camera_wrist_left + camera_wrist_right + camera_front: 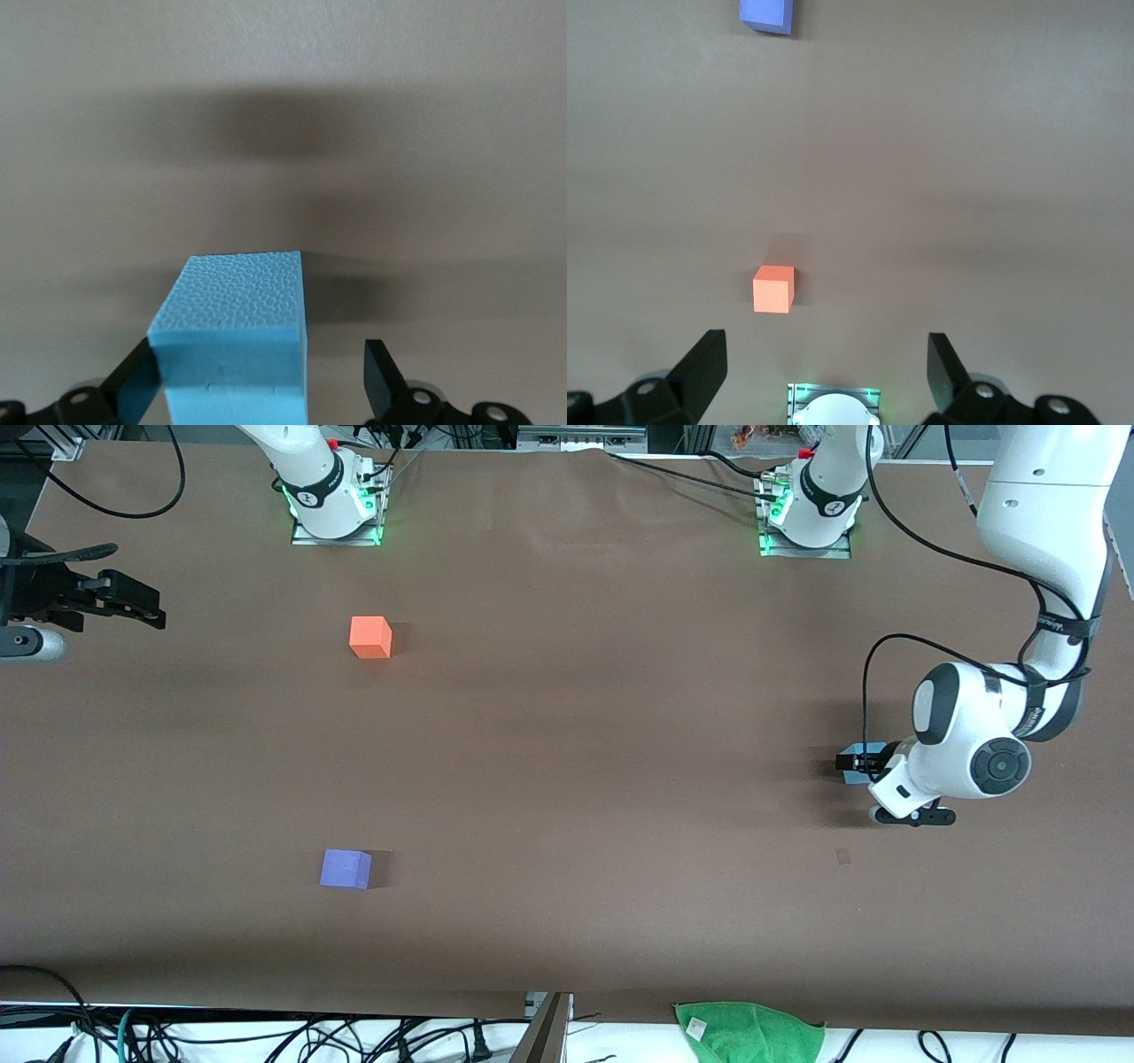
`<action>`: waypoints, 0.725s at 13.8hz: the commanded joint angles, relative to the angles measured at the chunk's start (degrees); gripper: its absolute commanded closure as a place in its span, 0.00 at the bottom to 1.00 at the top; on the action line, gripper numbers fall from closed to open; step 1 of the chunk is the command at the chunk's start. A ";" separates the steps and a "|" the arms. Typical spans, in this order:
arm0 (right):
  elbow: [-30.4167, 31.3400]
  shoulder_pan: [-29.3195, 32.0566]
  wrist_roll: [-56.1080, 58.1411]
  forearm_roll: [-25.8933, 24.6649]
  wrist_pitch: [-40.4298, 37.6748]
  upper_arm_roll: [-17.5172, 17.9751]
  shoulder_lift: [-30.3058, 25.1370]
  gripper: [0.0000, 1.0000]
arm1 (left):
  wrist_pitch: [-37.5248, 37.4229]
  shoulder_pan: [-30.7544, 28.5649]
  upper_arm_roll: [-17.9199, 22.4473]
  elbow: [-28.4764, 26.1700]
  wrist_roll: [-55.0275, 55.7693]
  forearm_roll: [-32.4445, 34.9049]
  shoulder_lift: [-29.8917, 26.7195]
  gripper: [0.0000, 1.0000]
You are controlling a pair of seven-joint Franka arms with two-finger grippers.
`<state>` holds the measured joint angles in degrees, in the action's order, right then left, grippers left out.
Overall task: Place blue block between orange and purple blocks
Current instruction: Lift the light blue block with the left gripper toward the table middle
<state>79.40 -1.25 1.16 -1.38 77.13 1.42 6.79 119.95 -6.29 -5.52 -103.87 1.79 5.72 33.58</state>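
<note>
The sky-blue block [866,748] rests on the table toward the left arm's end. My left gripper [861,765] is low around it with its jaws open. In the left wrist view the block [235,354] sits between the fingers: one finger [137,376] touches its side and the other [379,376] stands clear of it. The orange block [370,638] and the purple block [345,869] lie toward the right arm's end, the purple one nearer the camera. My right gripper [124,598] waits open and empty, high over the table's edge, and sees both cubes from above [826,343].
The two arm bases [337,509] [806,514] stand along the table's back edge. A green cloth [749,1032] lies off the table's front edge. A small dark mark [842,856] is on the table near the left gripper.
</note>
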 commanded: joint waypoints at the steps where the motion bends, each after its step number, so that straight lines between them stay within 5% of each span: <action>1: 0.49 0.20 0.87 0.76 0.39 0.07 -0.55 0.00 | 1.51 -0.48 -0.11 -0.90 -1.70 -0.45 0.35 0.00; 3: 0.49 0.28 0.87 0.76 0.39 0.07 -0.55 0.00 | 1.77 -0.48 -0.10 -1.07 -1.70 -0.19 0.61 0.06; 5: 0.49 0.28 0.87 0.76 0.39 0.07 -0.55 0.00 | 1.60 -0.39 -0.10 -1.69 -1.70 1.39 0.44 0.63; 7: 0.49 0.28 0.87 0.76 0.39 0.07 -0.55 0.00 | 1.16 -0.04 -0.11 -0.99 -1.61 1.40 -0.17 0.92; 10: 0.49 0.28 0.87 0.76 0.39 0.07 -0.55 0.00 | -4.26 1.54 -2.11 1.72 -3.27 1.66 -3.42 0.97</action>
<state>79.40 -1.25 1.16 -1.38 77.15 1.42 6.79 120.19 -6.10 -6.17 -103.65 0.18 6.06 33.29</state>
